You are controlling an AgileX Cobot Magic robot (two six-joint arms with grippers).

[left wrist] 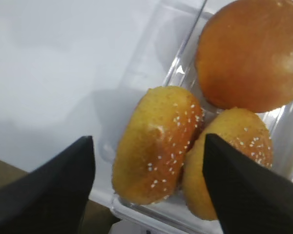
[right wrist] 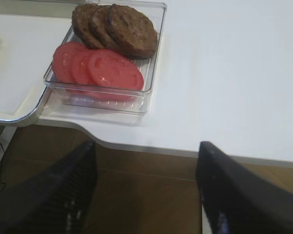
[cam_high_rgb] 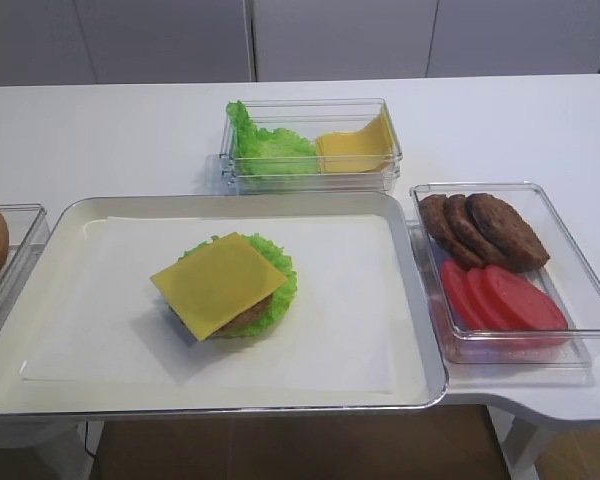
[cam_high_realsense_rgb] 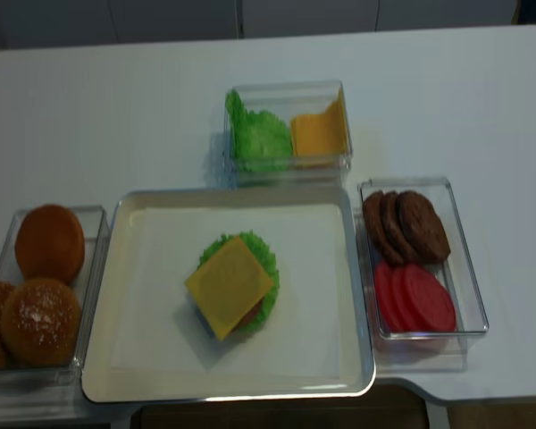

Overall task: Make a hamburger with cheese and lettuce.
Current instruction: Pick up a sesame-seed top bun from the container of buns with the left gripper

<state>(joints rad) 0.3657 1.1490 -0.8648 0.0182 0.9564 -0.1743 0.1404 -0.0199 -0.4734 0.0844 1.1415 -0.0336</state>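
Left gripper (left wrist: 149,187): jaws wide, holding nothing, either side of a sesame bun (left wrist: 156,144).
Right gripper (right wrist: 144,187): jaws wide, holding nothing, off the table edge.
Bun box (cam_high_realsense_rgb: 91,268): three buns.
Hamburger (cam_high_rgb: 230,287): mid-tray (cam_high_rgb: 410,300), cheese (cam_high_rgb: 218,280) topmost, over lettuce (cam_high_rgb: 280,255).
Right box (cam_high_rgb: 570,270): three patties (cam_high_rgb: 480,228), three tomato slices (cam_high_rgb: 500,298).

Patty (cam_high_rgb: 252,312) mostly hidden under cheese (cam_high_rgb: 218,283), only brown edge showing; lettuce (cam_high_rgb: 280,275) covered except frilly rim. Bun box (cam_high_rgb: 20,240) cut by left edge (buns partly out of frame). Both grippers' finger bases cropped at wrist views' bottom edge
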